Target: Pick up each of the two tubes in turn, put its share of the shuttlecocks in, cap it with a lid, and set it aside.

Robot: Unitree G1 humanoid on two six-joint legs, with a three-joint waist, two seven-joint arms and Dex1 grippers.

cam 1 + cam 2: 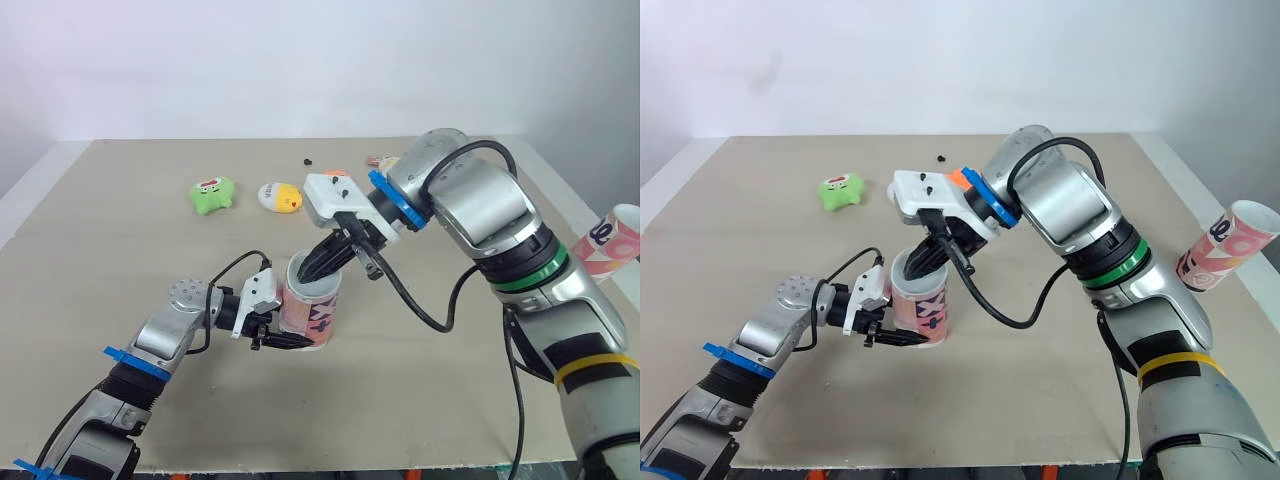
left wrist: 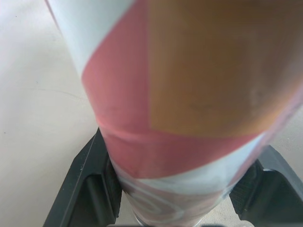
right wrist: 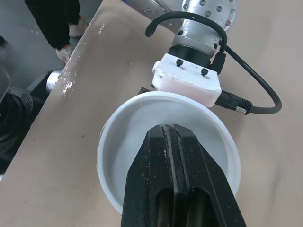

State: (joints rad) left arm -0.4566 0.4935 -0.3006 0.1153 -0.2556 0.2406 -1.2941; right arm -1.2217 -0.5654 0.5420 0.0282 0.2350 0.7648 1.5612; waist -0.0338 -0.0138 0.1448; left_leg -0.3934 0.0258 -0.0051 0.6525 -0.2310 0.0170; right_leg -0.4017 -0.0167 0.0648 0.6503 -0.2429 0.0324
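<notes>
Note the beige table (image 1: 120,260) that carries everything; a plain white wall (image 1: 300,60) stands behind its far edge. You see a green plush toy (image 1: 212,195) with a red patch on its face lying toward the far edge, left of the middle. Just beside it, on its right and not touching it, lies a white and yellow egg-shaped toy (image 1: 280,197). Closer to the far edge, right of both toys, you find a small black speck (image 1: 308,160) on the bare surface; its nature cannot be told.
</notes>
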